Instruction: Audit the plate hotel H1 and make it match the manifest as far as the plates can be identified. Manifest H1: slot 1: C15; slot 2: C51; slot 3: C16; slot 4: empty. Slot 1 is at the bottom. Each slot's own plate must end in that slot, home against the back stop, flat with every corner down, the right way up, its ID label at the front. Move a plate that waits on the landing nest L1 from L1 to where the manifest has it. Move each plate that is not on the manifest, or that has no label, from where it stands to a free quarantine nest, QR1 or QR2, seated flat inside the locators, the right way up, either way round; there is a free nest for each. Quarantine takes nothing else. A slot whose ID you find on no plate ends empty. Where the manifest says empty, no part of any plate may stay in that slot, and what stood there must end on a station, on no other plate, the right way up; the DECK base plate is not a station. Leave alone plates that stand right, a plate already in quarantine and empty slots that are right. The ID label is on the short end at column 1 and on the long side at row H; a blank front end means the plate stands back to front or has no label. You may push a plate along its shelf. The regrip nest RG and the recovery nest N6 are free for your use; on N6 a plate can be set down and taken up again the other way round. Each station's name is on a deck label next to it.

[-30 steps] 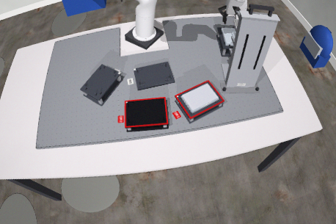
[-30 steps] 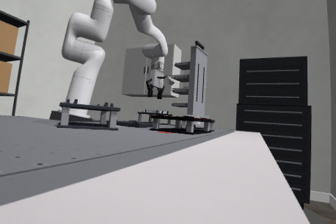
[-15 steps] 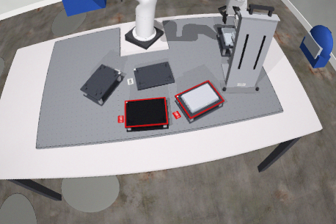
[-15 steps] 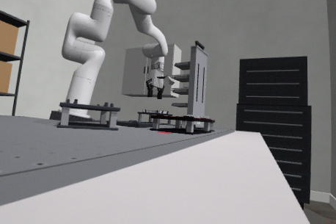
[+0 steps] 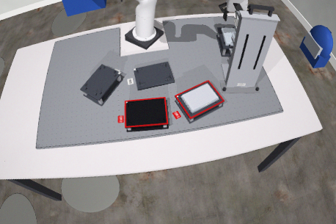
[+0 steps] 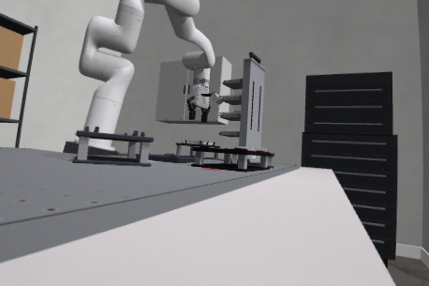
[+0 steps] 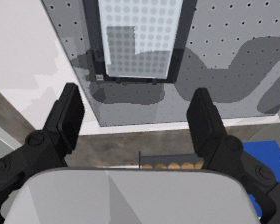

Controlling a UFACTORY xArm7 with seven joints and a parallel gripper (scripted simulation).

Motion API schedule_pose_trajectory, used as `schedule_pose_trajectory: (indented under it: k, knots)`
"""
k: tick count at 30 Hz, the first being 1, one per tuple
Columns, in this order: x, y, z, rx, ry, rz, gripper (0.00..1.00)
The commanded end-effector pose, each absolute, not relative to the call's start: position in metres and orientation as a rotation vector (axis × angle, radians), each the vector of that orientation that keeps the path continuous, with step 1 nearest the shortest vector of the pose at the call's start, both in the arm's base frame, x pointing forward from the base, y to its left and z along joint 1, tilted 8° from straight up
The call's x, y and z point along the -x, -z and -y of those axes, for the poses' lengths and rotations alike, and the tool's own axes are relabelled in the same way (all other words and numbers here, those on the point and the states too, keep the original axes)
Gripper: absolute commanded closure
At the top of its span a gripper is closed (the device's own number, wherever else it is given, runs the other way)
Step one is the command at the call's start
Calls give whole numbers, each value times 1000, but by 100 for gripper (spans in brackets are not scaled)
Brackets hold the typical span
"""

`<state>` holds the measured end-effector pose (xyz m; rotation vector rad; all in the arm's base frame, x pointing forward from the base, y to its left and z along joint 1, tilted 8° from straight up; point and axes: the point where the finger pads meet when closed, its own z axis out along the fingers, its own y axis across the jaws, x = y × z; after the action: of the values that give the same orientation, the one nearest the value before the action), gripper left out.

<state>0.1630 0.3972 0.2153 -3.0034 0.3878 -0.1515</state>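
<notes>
White tabletop (image 5: 205, 155) carries a grey perforated deck plate (image 5: 66, 125) that covers most of it, leaving a bare strip along the front edge and at the right end.

Nearest the front edge, about midway along it, stand two red-framed nests. The left one (image 5: 146, 112) shows a black top with a small red tag (image 5: 119, 119) just beside its left side. The right one (image 5: 199, 98), turned at an angle, holds a pale well plate (image 5: 198, 97) inside its frame, and another red tag (image 5: 177, 115) lies between the two nests.

Further back, a flat dark nest (image 5: 153, 75) sits near the table's middle, with a small white label (image 5: 130, 81) just to its left. Left of that label a raised dark nest (image 5: 100, 83) stands on short legs, tilted in plan.

Toward the back right corner rises the grey plate hotel (image 5: 253, 50), a tall tower with a black handle on top and shelves opening to the left. A pale plate (image 5: 228, 37) shows on a dark nest beside its shelves.

At the back edge, the white arm's base (image 5: 144, 37) stands in a notch of the deck. The gripper (image 5: 231, 9) hangs beside the hotel's open face, above the plate there; its fingers are spread wide with nothing between them.
</notes>
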Motion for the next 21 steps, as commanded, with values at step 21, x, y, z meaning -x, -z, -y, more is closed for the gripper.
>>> schedule_pose_trajectory:
  k: [21]
  knots:
    - [-155,-287,-391,3001,152,-387,0]
